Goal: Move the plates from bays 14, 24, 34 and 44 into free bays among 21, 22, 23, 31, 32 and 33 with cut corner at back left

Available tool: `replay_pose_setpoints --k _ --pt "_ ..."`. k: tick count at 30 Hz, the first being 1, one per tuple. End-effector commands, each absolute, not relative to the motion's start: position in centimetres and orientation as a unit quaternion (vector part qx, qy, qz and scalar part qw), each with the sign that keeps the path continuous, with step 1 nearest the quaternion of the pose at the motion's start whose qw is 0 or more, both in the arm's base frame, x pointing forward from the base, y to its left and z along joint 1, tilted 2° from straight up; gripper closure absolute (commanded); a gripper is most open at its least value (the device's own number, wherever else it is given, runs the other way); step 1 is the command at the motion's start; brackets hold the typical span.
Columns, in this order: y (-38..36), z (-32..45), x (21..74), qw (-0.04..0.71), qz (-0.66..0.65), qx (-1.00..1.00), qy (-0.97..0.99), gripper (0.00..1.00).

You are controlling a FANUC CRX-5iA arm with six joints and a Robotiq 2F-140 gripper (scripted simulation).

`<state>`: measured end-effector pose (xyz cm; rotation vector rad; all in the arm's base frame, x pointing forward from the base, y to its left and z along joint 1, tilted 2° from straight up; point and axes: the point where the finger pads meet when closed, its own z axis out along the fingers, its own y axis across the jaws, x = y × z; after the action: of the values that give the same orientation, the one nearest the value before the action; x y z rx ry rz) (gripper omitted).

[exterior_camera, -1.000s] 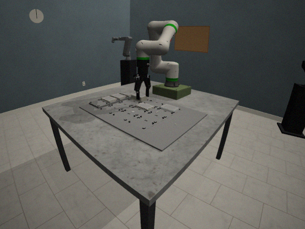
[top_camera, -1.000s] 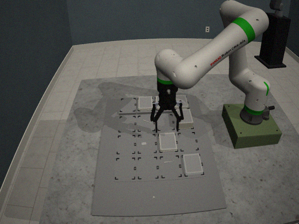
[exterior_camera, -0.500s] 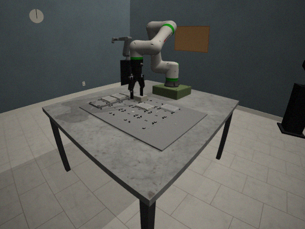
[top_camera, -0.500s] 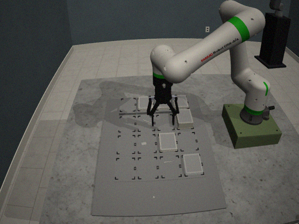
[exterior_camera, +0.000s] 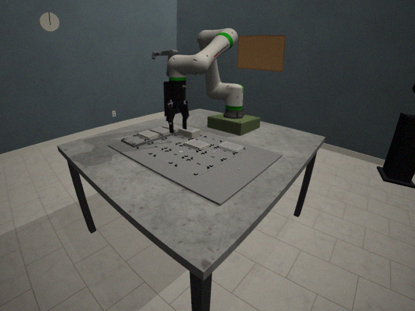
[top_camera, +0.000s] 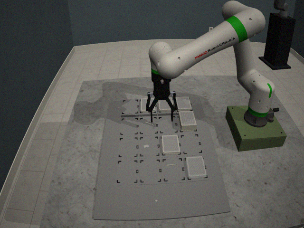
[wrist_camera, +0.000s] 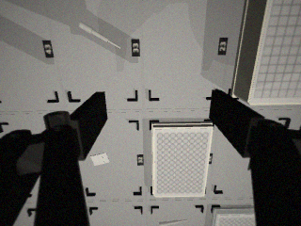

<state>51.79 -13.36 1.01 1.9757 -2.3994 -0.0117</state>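
The plate [top_camera: 171,144] [exterior_camera: 196,144] [wrist_camera: 181,162] in bay 22 lies lower than the open claw [top_camera: 162,120] [exterior_camera: 178,129] [wrist_camera: 158,104], apart.

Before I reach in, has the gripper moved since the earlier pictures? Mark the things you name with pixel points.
Yes, the gripper [top_camera: 162,120] [exterior_camera: 177,129] [wrist_camera: 158,104] moved away from the bay 22 plate [top_camera: 171,144] [exterior_camera: 196,144] [wrist_camera: 181,162], towards column 4 [top_camera: 131,108] [exterior_camera: 129,141].
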Motion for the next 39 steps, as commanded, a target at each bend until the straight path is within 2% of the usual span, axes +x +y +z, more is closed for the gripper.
replay_pose_setpoints --k 1,39 --pt "-14.9 1.1 52.1 0.016 -0.003 0.636 -0.772 0.3" --pt "-28.4 1.3 53.7 0.016 -0.003 0.636 -0.772 0.3"
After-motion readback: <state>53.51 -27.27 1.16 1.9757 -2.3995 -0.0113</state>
